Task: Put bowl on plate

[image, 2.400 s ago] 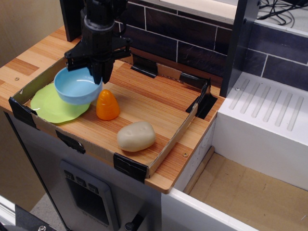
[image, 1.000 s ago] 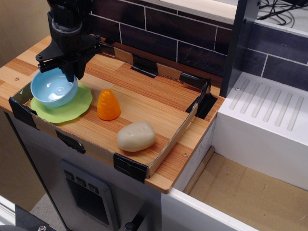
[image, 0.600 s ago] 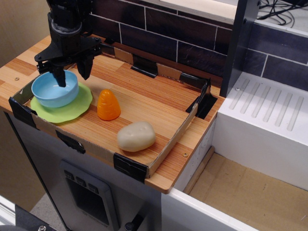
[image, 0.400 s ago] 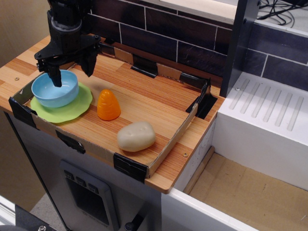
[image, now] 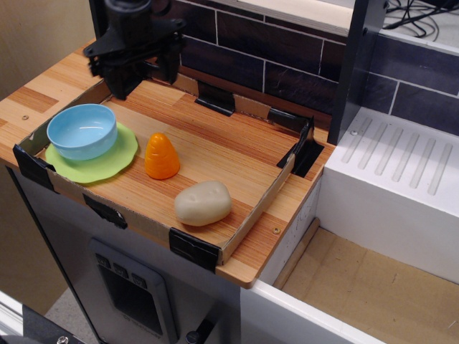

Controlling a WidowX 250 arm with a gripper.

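The light blue bowl (image: 82, 131) sits upright on the lime-green scalloped plate (image: 100, 165) at the left end of the wooden tray. My black gripper (image: 141, 74) is above and behind them, up and to the right of the bowl, clear of it. Its two fingers (image: 119, 80) stand apart and hold nothing.
An orange cone-shaped toy (image: 161, 156) stands right of the plate. A cream potato-shaped object (image: 204, 203) lies near the tray's front edge. The tray has a low cardboard wall (image: 254, 206) with black corner clips. A white sink (image: 401, 186) is to the right, a dark tiled wall behind.
The gripper carried the bowl left over the plate, set it down, opened, then rose and moved back to the right. The bowl now rests on the plate.
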